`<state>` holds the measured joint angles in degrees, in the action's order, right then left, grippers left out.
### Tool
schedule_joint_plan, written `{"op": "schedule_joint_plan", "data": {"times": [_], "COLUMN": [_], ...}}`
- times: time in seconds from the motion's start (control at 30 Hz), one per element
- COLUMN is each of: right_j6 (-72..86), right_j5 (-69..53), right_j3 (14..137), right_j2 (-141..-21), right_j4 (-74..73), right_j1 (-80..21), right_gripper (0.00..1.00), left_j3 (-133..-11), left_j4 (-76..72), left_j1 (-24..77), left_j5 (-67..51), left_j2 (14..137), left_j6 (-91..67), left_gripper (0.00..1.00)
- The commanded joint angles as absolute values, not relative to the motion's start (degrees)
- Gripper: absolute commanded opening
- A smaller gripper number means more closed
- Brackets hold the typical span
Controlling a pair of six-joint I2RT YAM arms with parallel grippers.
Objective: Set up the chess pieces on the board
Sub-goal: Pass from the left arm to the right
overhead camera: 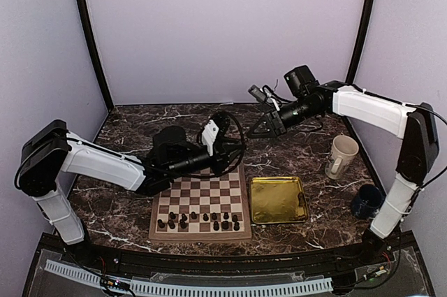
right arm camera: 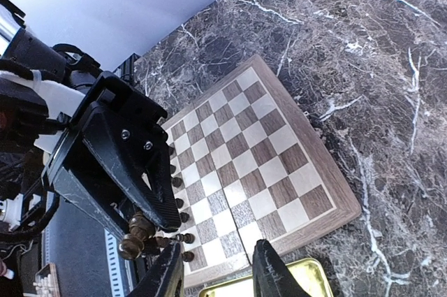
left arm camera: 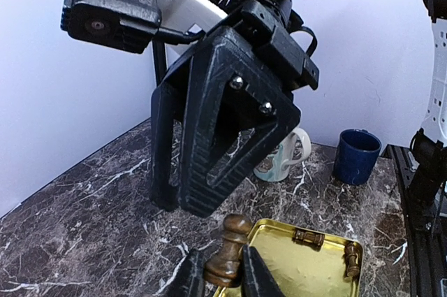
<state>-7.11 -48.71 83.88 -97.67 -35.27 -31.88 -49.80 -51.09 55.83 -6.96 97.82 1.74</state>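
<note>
A small dark brown wooden chess piece with a round head (left arm camera: 230, 241) stands upright in the left gripper (left arm camera: 222, 274). The gripper is closed on the piece's lower part and holds it in the air near the far edge of the board. The square wooden board (overhead camera: 209, 189), checkered in light tan and dark brown with a brown border, lies flat on the desk at the near centre, between the two arms. The other dark chess pieces (overhead camera: 216, 225) stand on its nearest rows, and the far rows are bare. The right gripper (right arm camera: 218, 270) faces the left one from the right, close to it. Its black fingers are partly apart with nothing between them. In the left wrist view those triangular fingers hang just above and beyond the held piece without touching it. Just to the right of the board lies a shiny gold rectangular tray (overhead camera: 278, 203). The left wrist view shows two more small brown pieces (left arm camera: 308, 237) lying near its rim. Farther right, a white ceramic mug (overhead camera: 342, 156) stands upright, and a dark blue cup (overhead camera: 367, 200) stands nearer, at the right edge beside the right arm. Everything rests on a dark brown marble-patterned desk (overhead camera: 126, 136).
</note>
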Motion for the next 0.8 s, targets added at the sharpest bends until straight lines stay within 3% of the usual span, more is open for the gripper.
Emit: {"op": "schedule_joint_plan", "data": {"times": [0.0, 0.33, 0.77], "right_j6": [-1.0, 2.5, 1.9], "right_j5": [-54.7, -58.7, -58.2], "right_j3": [83.7, 80.9, 78.9], "right_j2": [-97.4, -95.0, -94.3], "right_j4": [-29.7, -25.3, -25.6], "right_j1": [-32.3, -32.4, -33.9], "right_gripper": [0.35, 0.35, 0.26], "left_j3": [-50.4, -52.1, -53.5], "left_j4": [-55.5, -54.1, -53.2], "left_j1": [55.8, 55.8, 55.6], "left_j5": [-6.7, -6.6, -4.9], "left_j2": [98.1, 98.7, 99.4], "left_j6": [-2.7, -2.0, -3.8], "left_gripper": [0.19, 0.19, 0.18]}}
